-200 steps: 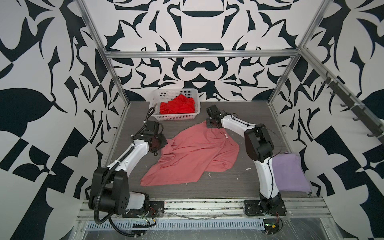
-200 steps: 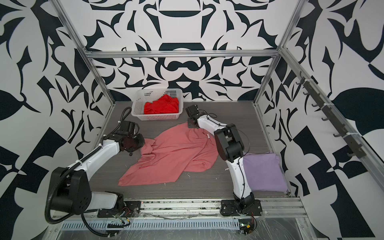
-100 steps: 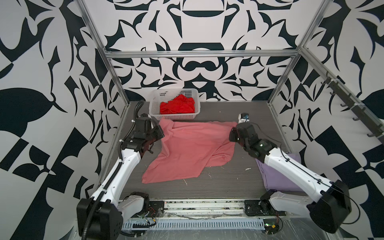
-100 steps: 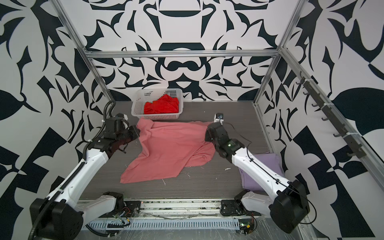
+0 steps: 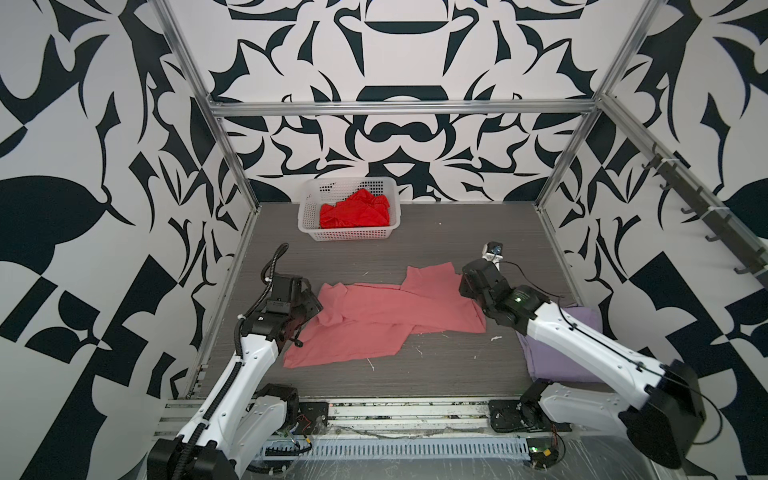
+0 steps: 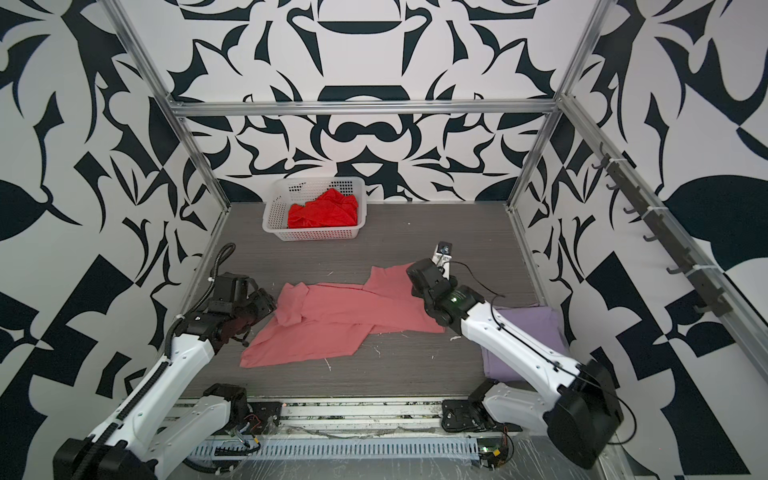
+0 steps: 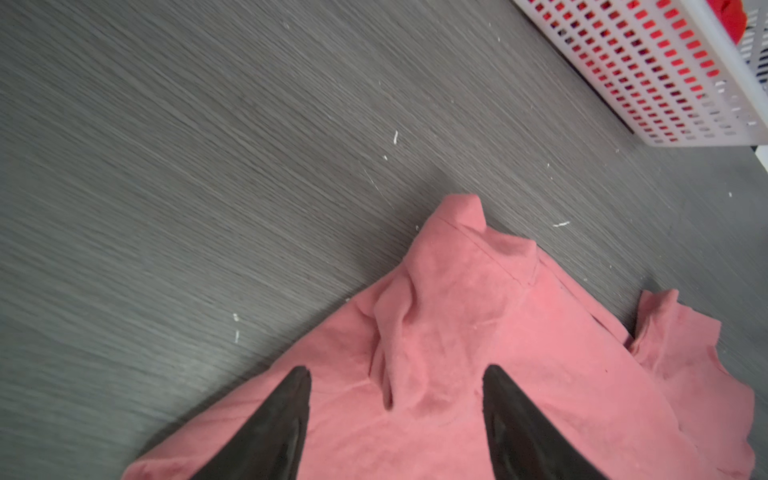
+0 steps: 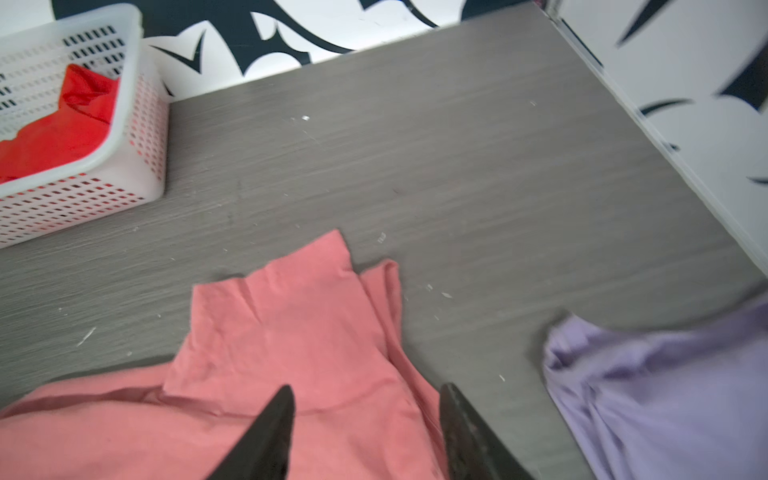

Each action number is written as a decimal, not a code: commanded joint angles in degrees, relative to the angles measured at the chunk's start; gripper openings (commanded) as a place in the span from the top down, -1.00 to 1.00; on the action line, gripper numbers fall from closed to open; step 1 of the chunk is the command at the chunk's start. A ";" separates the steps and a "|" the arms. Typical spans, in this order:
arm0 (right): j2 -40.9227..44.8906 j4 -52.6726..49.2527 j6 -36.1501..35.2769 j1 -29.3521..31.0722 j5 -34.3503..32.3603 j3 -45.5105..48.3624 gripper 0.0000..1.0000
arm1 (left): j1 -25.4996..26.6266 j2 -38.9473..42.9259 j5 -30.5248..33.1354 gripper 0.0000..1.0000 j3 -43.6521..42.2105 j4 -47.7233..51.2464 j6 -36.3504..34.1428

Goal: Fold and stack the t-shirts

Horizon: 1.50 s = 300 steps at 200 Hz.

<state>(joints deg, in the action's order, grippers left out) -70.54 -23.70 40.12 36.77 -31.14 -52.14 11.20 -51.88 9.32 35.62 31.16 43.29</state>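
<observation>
Lavender shirt [image 5: 552, 365]: on the near right of the surface [image 5: 415, 374], partly under the right arm. Looks flat and compact, so prob. already folded, the base of the stack. Edges partly hidden, can't confirm neatness.
Salmon-pink shirt [image 5: 374, 320]: mid-surface, spread wide between the two arms. Still rumpled; one flap is doubled over twd the near left, and a sleeve pokes out at the far right. Folded over once, not fully folded yet.
Red shirt [image 5: 353, 210]: bunched in the white basket [image 5: 349, 237] at the far edge, well apart from the others and not started.
Left fingers [image 7: 278, 424]: spread apart over the pink shirt's left end, nothing between them and no grip.
Right fingers [image 8: 266, 432]: likewise apart, over the right end near the sleeve. Cloth lies below, not pinched.
Progress (est.): approx. 1 of 3 shirts done, the 2nd at the folding stage.
Left to do: smooth the pink shirt, finish folding it, put it on the lavender one — then fetch the red shirt from the basket and repeat.
Stack: none yet beyond the single lavender piece.
</observation>
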 commanded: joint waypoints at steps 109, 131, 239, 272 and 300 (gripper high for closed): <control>-37.36 10.75 -18.97 -16.10 30.33 -21.38 -0.30 | -0.25 -2.07 -2.06 -0.44 2.20 -0.29 0.74; -41.07 6.95 -19.38 -16.12 27.28 -25.10 -0.20 | -0.25 -0.66 -1.26 -0.44 2.16 0.63 0.91; -46.88 1.29 -17.60 -16.02 24.39 -27.18 0.32 | -0.29 -3.53 -3.88 -0.67 3.97 -1.01 -0.61; -47.49 -0.43 -17.16 -15.98 24.19 -28.27 1.00 | -0.13 -8.27 -9.39 -1.00 7.45 -1.36 -4.48; -45.63 -0.62 -16.55 -15.98 23.36 -27.35 1.00 | 2.36 -14.07 -9.28 -0.95 11.85 0.19 -7.71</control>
<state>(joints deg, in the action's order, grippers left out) -117.49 -20.99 22.68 20.64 -6.68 -79.44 11.62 -62.19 1.43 43.53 29.71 39.38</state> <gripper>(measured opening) 0.051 0.988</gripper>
